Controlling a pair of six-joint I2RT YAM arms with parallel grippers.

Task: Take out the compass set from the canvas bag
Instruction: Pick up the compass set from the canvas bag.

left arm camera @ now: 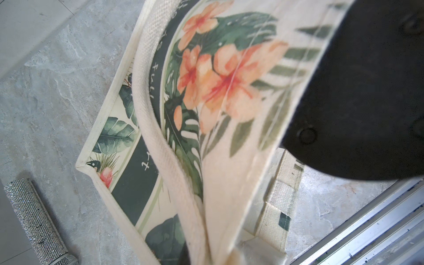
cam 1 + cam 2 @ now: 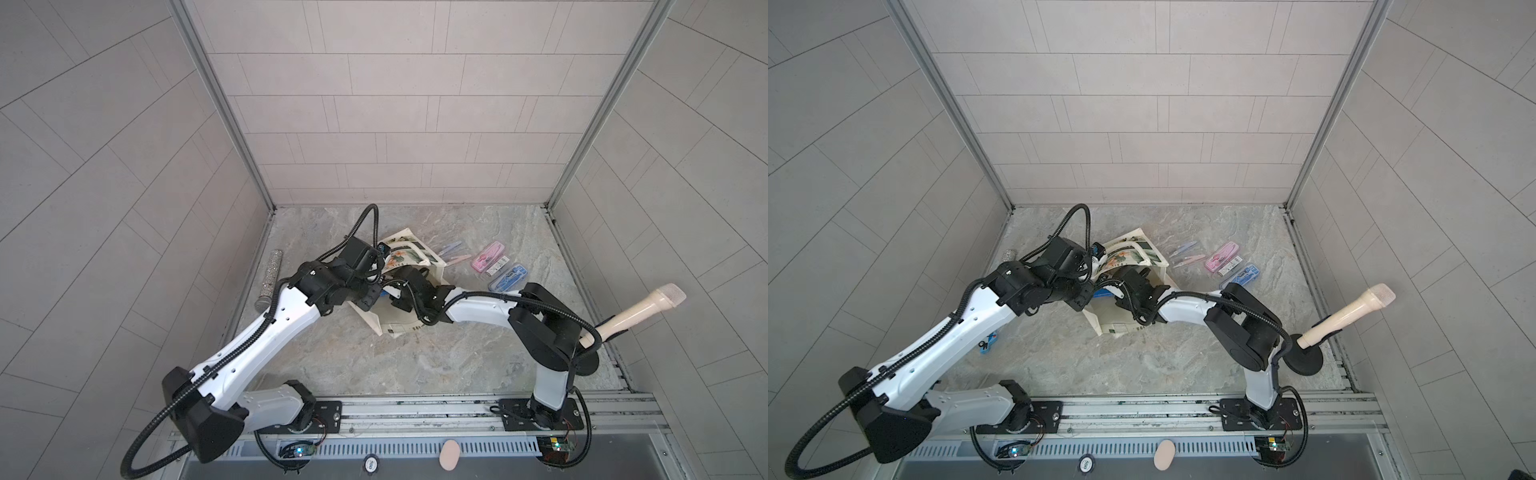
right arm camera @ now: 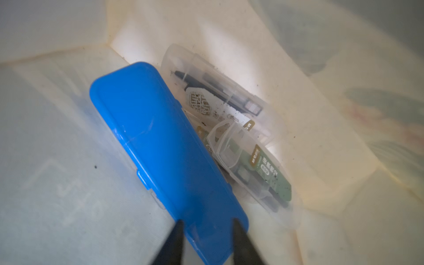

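**A:** Grey marbled worktop (image 2: 332, 357), pale tiled walls. In both top views the canvas bag (image 2: 411, 249) lies mid-worktop with both arms at its mouth.

**B:** What of the left gripper (image 2: 383, 255)?

**A:** Closed tight. The left wrist view shows coarse woven cream cloth, printed with leaves and flowers, held up towards it. I judge that it pinches the rim.

**B:** And inside?

**A:** In the right wrist view the smooth, round-cornered blue case (image 3: 160, 149), likely the compass set, lies on the bag's floor beside clear cases (image 3: 250, 165). The right gripper (image 3: 207, 221) has its jaws partly apart astride the near end. Whether they press it, I cannot tell.

**B:** Then close squarely across that narrow end and draw it straight out, since hard plastic slips.
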